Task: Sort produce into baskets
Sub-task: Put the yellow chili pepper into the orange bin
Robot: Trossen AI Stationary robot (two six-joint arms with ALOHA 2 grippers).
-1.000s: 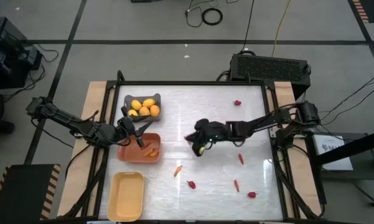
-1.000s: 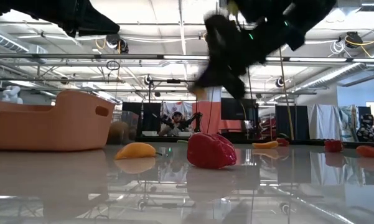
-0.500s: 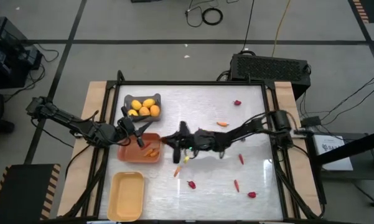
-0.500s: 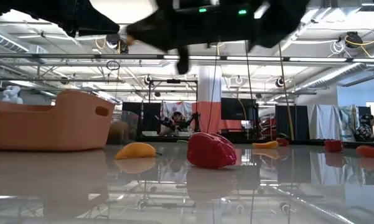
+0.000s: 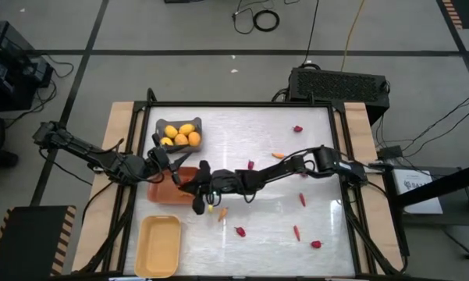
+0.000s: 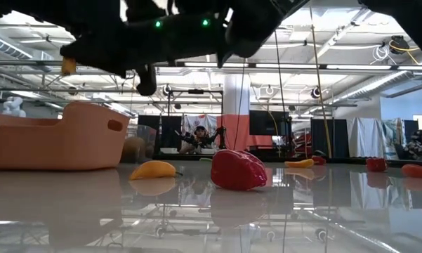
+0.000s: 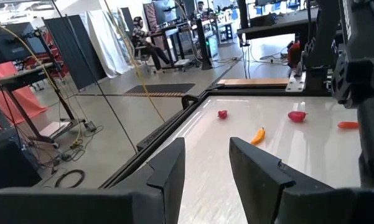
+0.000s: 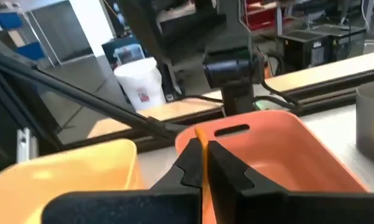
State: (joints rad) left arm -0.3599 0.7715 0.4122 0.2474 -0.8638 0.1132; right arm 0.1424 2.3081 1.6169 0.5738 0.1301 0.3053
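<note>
My right gripper (image 8: 202, 152) reaches in from the table's right and hangs at the right rim of the orange basket (image 5: 172, 190), shut on a small orange carrot (image 8: 200, 135). The carrot's tip also shows in the low view (image 6: 69, 65). Other carrots lie inside that basket. My left gripper (image 7: 205, 155) hovers open over the basket's far left corner (image 5: 174, 168), with nothing between its fingers. The grey basket (image 5: 179, 134) holds several lemons. The pale yellow basket (image 5: 159, 244) stands at the near left. My right gripper pinches the thin carrot (image 8: 199, 132) between its two fingers. Only an orange sliver shows in the slit between them. The fingers come nearly level from the table's right. The carrot is lifted clear of the table, beside the orange basket's right rim.
Loose on the table lie two orange peppers, and red pieces (image 5: 298, 129), (image 5: 240, 231), (image 5: 316, 243). Thin red-orange pieces lie at the right (image 5: 302, 199). The table's middle right has pieces lying on it.
My right gripper has swept from the table's middle toward its left edge, up to the orange basket, rolling a little on the way. It has stayed shut and carried the carrot along, clear of the table.
</note>
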